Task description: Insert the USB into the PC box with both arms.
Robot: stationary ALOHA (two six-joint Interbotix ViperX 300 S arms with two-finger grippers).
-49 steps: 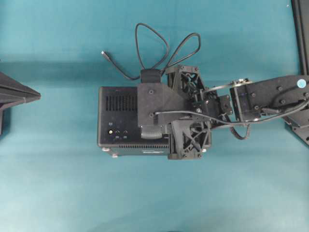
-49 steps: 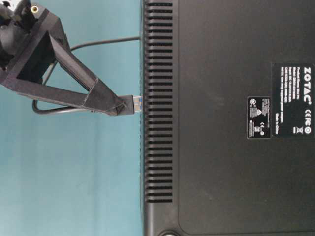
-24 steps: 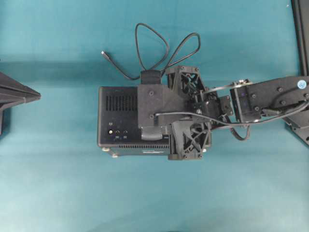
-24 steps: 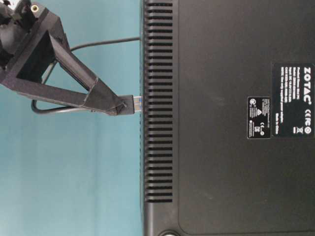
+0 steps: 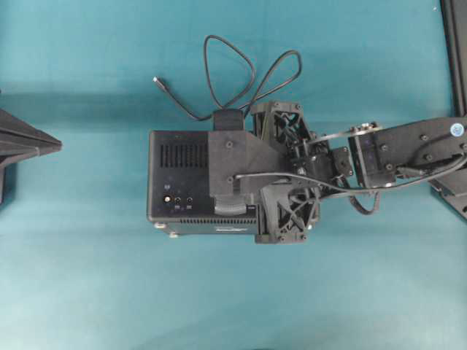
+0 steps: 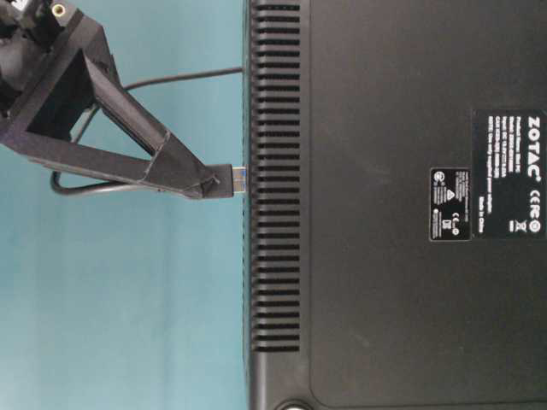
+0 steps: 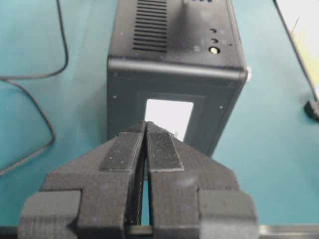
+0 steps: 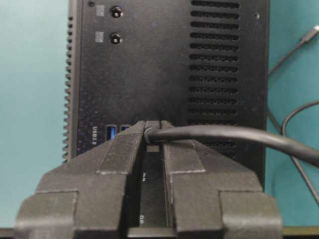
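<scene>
Left end effector [image 7: 145, 130], fingers together and empty, waits at the table's [image 5: 87, 277] left edge, apart from the PC box [image 5: 179, 179] at centre. Right end effector [image 6: 205, 184] is clamped on the USB [image 6: 232, 180], whose blue-tipped plug touches the box's vented face, cable looping beyond.

The PC box [image 5: 182, 186] sits mid-table [image 5: 87, 292], the right gripper [image 5: 235, 191] poised over its right half. The USB [image 5: 241, 76] cable loops behind the box. The left gripper [image 5: 22, 142] waits well apart at left. In the table-level view, the plug [image 6: 232, 181] apparently meets the box's vented edge.
</scene>
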